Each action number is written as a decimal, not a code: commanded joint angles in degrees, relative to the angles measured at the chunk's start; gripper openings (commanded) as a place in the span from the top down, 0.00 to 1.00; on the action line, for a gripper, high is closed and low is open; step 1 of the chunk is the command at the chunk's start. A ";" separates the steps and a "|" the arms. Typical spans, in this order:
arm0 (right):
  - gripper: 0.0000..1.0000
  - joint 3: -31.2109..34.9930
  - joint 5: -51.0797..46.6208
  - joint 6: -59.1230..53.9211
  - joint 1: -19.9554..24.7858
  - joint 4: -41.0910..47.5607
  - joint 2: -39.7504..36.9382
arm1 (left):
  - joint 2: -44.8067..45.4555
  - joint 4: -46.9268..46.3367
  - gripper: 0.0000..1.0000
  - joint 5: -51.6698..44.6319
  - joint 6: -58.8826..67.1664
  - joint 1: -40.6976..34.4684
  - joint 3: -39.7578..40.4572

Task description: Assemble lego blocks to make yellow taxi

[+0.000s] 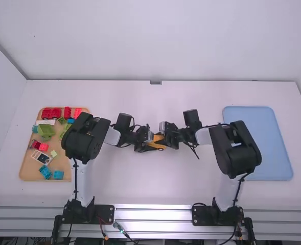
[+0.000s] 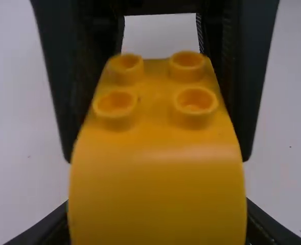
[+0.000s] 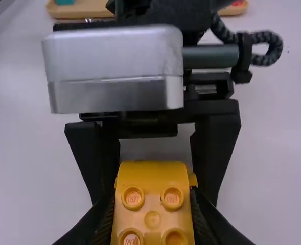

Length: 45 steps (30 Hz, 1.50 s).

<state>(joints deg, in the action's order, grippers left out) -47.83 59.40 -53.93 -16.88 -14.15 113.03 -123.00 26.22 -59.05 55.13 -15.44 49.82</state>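
High view, yellow block: the yellow block [image 1: 158,139] is up over the middle of the table [image 1: 155,189], between the left claw [image 1: 151,143] and the right claw [image 1: 165,141]. Its long axis looks to run side to side, from one claw to the other.
High view, nearer arm: call it a tie, both arms reach in and meet at it.
High view, trays: tan tray [image 1: 25,171] on the left with a red block [image 1: 67,112], a green block [image 1: 45,131] and other small bits; smooth blue tray [image 1: 262,143] on the right.
Left wrist view, yellow block: it runs straight from the left claw toward the right one. Glossy plastic, curved smooth end by the left claw, four hollow-topped round studs [image 2: 193,102] farther out.
Left wrist view, left claw: fingers hug the sides of the rounded end, so I'd say clamped on it.
Right wrist view, yellow block: studded end sits by the right claw, curved end points to the left one. A sliver of yellow pokes out at one side; can't tell if that's a second piece.
Right wrist view, right claw: together on the studded end, ridged dark pads on both sides. The left claw's straight black fingers flank the far end.
Next move, my guess: a handover, so one claw has to let go along that shared line without twisting the block.
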 commanded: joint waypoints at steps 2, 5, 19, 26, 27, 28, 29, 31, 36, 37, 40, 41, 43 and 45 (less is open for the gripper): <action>0.77 -0.94 0.61 1.46 -0.48 0.02 0.61 | -0.68 -0.22 0.48 0.20 0.15 -0.31 0.42; 0.78 -0.94 0.61 2.71 -0.42 -0.13 0.92 | -0.68 -0.09 0.48 0.20 -0.24 -0.28 0.42; 0.79 -0.96 0.81 4.24 -0.55 -4.00 4.63 | -0.68 0.46 0.46 0.17 -0.26 -0.09 0.42; 0.80 -0.96 -1.42 4.04 -2.47 -3.85 4.68 | -0.68 1.01 0.48 0.22 -0.50 -0.17 0.42; 0.80 -0.96 -2.62 4.00 -2.91 -3.82 4.68 | -0.68 1.84 0.48 0.20 -1.92 -0.15 0.42; 0.81 -0.96 -3.54 4.00 -3.41 -3.65 4.68 | -0.68 2.49 0.48 0.20 -3.10 -0.44 0.42; 0.82 -0.96 -4.07 4.02 -3.69 -3.61 4.68 | -0.68 2.89 0.48 0.20 -3.52 -0.42 0.42; 0.83 -0.94 -5.38 4.04 -4.52 -3.41 4.68 | -0.68 3.08 0.48 0.00 -3.06 -0.09 0.42; 0.84 -0.92 -9.33 5.35 -5.77 -3.19 4.68 | -0.68 2.99 0.50 0.17 -3.06 -0.04 0.42; 0.84 -0.85 -10.29 5.18 -6.08 -2.97 4.68 | -0.68 2.99 0.50 0.20 -3.08 -0.04 0.42; 0.86 -0.22 -12.26 4.13 -6.40 -2.80 4.68 | -0.68 2.99 0.50 0.20 -3.04 -0.04 0.42; 0.86 0.26 -13.66 3.98 -6.49 -2.80 4.68 | -0.68 3.02 0.51 0.15 -3.06 -0.04 0.42; 0.87 0.72 -14.56 4.00 -6.34 -2.91 4.68 | -0.68 3.02 0.51 0.20 -3.04 -0.02 0.42; 0.87 1.36 -14.95 3.98 -6.32 -3.08 4.68 | -0.68 3.02 0.52 0.20 -3.06 -0.02 0.42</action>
<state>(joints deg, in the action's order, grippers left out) -48.93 51.66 -50.74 -20.43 -18.79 115.35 -123.02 28.40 -57.78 52.16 -14.46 49.80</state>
